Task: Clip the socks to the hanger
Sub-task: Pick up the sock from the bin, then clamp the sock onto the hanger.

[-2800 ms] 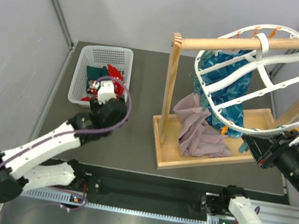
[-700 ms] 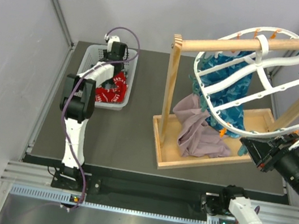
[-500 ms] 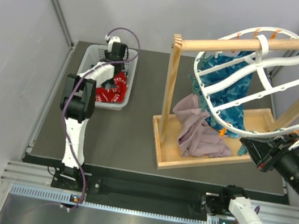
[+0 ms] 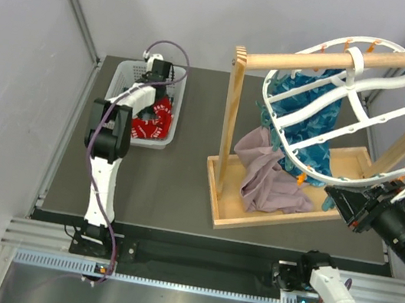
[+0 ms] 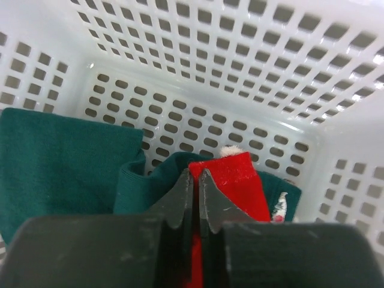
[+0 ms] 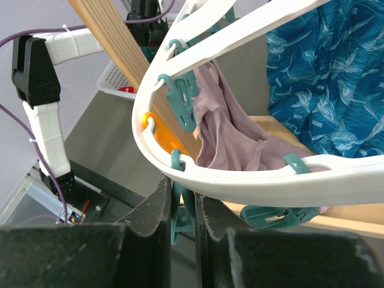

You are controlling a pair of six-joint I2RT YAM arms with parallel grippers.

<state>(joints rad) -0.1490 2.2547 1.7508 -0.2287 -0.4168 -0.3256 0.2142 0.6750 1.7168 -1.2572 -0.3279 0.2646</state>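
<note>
Several socks lie in the perforated white basket at 10 o'clock on the tabletop, with your left pincer dipped among them. The oval plastic hanger hangs at 2 o'clock.

At your left wrist, the pincer is clenched on a red sock. A green sock lies at 9 o'clock, and the basket walls are close.

At your right wrist, the right pincer pinches a teal clip under the hanger's smooth rim.

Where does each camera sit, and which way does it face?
Top: above and behind, down on the table; left arm and right arm show.
Left wrist: down into the basket at socks; left claw shows.
Right wrist: leftward past the hanger; right claw on a clip shows.
Shared: basket and left arm, in top and right wrist.
</note>
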